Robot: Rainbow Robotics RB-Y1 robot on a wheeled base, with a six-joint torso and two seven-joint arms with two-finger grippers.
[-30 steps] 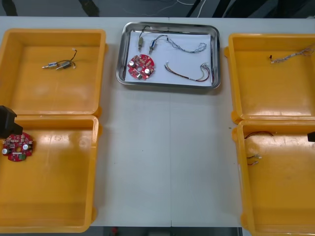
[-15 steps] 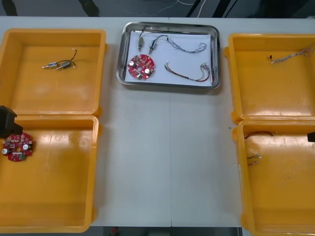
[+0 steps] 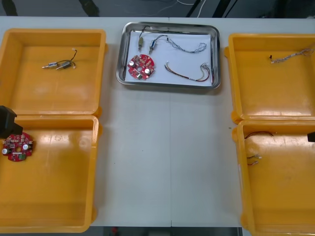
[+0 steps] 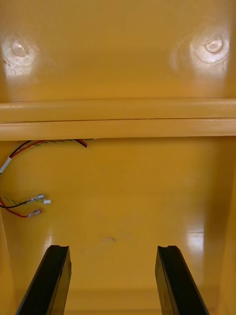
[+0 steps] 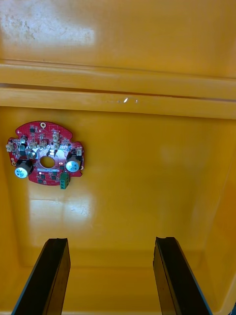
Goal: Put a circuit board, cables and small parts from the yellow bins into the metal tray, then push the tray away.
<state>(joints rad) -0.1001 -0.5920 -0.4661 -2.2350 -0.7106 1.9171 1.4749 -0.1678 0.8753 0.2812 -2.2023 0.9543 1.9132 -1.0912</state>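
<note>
left tool [image 5: 110, 241] hanging spread over near-left yellow bin [image 5: 147, 187], red circuit board [image 5: 45, 153] near it | right tool [image 4: 113, 248] hanging spread over near-right yellow bin [image 4: 137, 197] | metal tray [image 3: 167, 84] sitting filled at desk [image 3: 167, 157] far edge

The light table [image 3: 167, 162] is lying flat under even lighting, with a thin seam [image 3: 170, 147] running down its middle. Beyond its far edge a strip of dark floor [image 3: 49, 7] is showing, with black shapes [image 3: 88, 6] on it that are too cropped to identify.

Red circuit board [image 3: 141, 67], yellow bins [image 3: 54, 32]
</note>
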